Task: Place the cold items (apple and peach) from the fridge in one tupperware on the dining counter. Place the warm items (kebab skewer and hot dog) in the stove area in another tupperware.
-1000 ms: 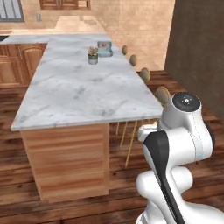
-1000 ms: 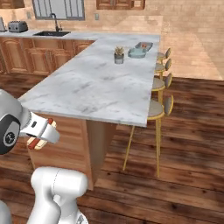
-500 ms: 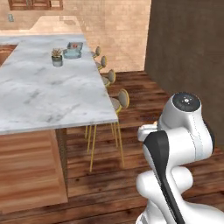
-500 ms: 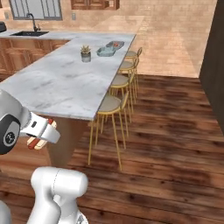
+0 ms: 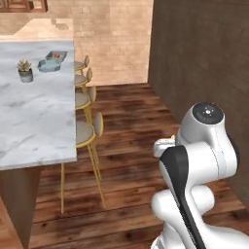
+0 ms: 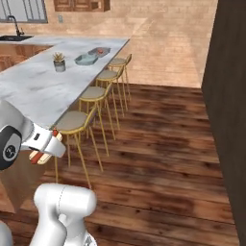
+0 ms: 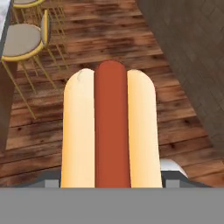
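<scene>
A hot dog [image 7: 109, 131], red sausage in a pale bun, fills the middle of the hand view and hides the fingertips. My gripper [image 6: 43, 148] is shut on it, held low beside the near end of the dining counter [image 6: 29, 89], above the wooden floor. At the counter's far end lie both tupperwares: the pale teal one [image 6: 85, 59] [image 5: 48, 66], and behind it the greyish one [image 6: 99, 51] [image 5: 56, 55] with a small red item inside. The apple, peach, kebab skewer, fridge and stove are out of view.
A small potted plant [image 6: 59, 62] stands near the tupperwares. Several yellow-framed stools [image 6: 93, 93] [image 5: 85, 129] line the counter's right side. A tall dark panel [image 5: 204, 58] rises on the right. Open wooden floor [image 6: 158, 144] lies between them. A sink [image 6: 12, 37] is at far left.
The whole picture has swung: the counter slid left and the dark panel came in on the right, so the base has moved. The hot dog stays in my gripper.
</scene>
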